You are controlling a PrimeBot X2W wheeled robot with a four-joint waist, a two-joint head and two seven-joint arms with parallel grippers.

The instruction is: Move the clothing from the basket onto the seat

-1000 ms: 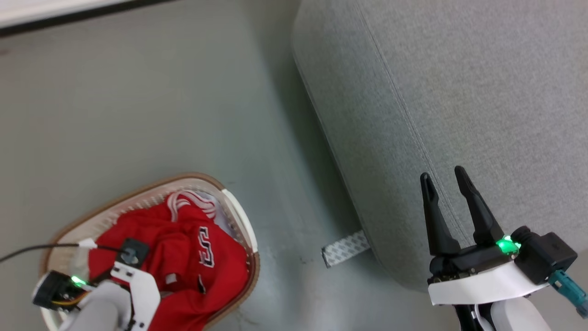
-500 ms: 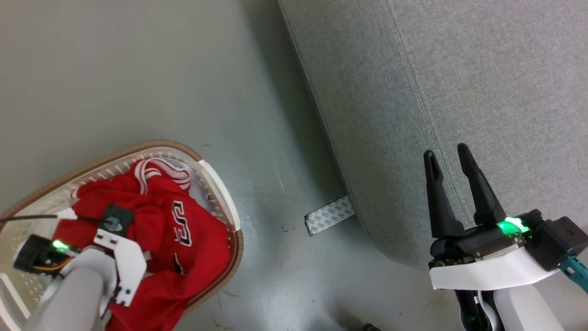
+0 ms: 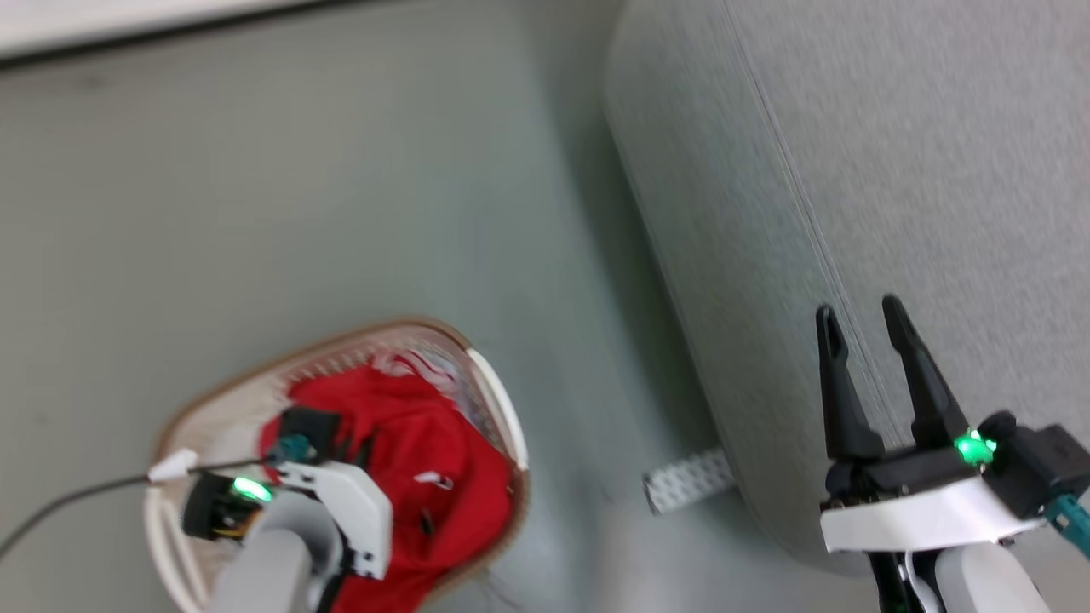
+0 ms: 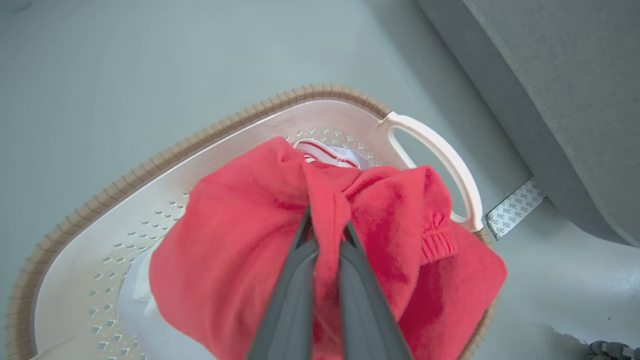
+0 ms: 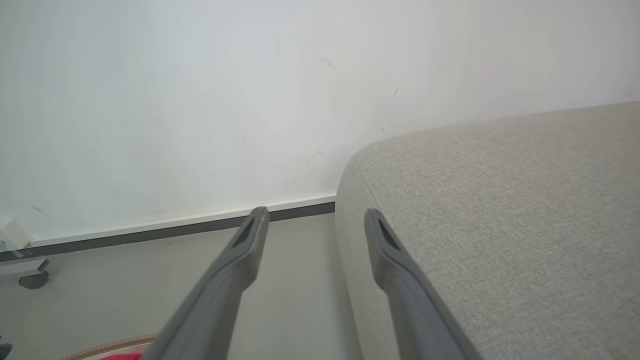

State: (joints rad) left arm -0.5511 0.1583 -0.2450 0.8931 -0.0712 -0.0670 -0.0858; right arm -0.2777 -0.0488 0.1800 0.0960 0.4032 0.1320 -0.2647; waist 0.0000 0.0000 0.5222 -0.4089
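Down inside the basket [image 4: 165, 175], the left claw [image 4: 325, 225] is squeezing a bunched fold of the red clothing [image 4: 235, 240] tight between its fingers [image 4: 292, 290], while the right claw [image 3: 858, 306] is hovering near the edge of the grey seat [image 3: 894, 153], prongs spread wide, touching nothing.

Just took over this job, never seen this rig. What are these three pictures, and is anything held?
It is a two-armed robot. The wide picture looks down from its head; the other two look along each gripper's fingers from the wrists. On the floor stands the basket holding red clothing, beside the grey seat. The left gripper is shut on a fold of the clothing. The right gripper is open and empty, by the seat's edge.
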